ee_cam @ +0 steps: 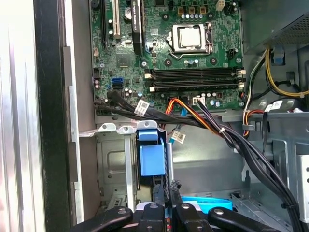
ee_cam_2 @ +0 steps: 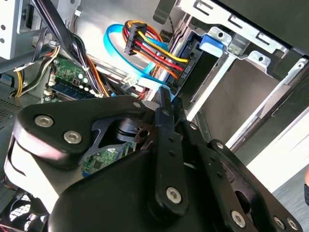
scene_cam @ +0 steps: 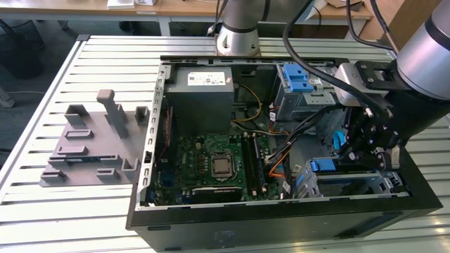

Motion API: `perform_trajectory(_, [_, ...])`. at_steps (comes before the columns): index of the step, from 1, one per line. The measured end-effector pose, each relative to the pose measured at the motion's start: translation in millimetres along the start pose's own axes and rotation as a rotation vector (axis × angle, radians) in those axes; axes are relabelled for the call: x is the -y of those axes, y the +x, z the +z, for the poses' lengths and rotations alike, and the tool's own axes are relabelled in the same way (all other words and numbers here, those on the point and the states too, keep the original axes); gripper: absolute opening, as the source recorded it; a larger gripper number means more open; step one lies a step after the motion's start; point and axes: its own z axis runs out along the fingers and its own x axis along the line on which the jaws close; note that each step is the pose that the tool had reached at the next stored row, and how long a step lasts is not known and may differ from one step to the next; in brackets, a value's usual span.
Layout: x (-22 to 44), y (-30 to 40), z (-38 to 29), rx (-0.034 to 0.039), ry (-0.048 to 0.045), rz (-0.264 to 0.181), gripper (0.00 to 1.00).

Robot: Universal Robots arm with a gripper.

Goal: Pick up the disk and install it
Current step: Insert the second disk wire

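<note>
tool (ee_cam: 166, 205) closed, fingers together, disk gripped | hung inside open computer case (scene_cam: 151, 158) over drive cage (ee_cam: 113, 159) | disk (ee_cam: 153, 154) between fingertips; blue bracket facing tool

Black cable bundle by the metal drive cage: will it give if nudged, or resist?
The black cable bundle probably flexes, since it drapes in loose curves. It would likely spring back, because one end seems plugged in at the green motherboard.
</note>
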Motion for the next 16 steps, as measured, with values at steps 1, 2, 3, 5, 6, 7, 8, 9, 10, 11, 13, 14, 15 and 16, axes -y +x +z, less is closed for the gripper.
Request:
perform_trajectory(1, [0.2,0.0,0.0,-0.0001,0.0,0.0,0.16])
perform_trajectory(2, [0.3,0.0,0.1,-0.0001,0.0,0.0,0.16])
perform_trajectory(3, [0.5,0.1,0.3,-0.0002,0.0,0.0,0.16])
perform_trajectory(5, [0.9,0.3,1.2,0.0001,-0.0001,0.0,0.16])
perform_trajectory(6, [1.1,0.4,1.6,0.0,-0.0001,0.0,0.16])
perform_trajectory(7, [1.3,0.6,2.1,-0.0001,-0.0002,0.0,0.16])
perform_trajectory(8, [1.5,0.9,2.5,-0.0001,-0.0002,0.0,0.16])
perform_trajectory(9, [1.6,1.1,2.9,0.0,-0.0002,0.0,0.16])
perform_trajectory(10, [1.8,1.3,3.1,-0.0001,-0.0002,0.0,0.16])
perform_trajectory(11, [1.9,1.4,3.4,0.0,-0.0002,0.0,0.16])
perform_trajectory(13, [1.9,1.5,3.4,-0.0002,-0.0002,0.0,0.16])
perform_trajectory(14, [1.9,1.5,3.3,-0.0002,-0.0002,0.0,0.16])
perform_trajectory(15, [1.9,1.5,3.4,-0.0002,-0.0002,0.0,0.16])
perform_trajectory(16, [1.9,1.5,3.4,-0.0002,-0.0002,0.0,0.16])
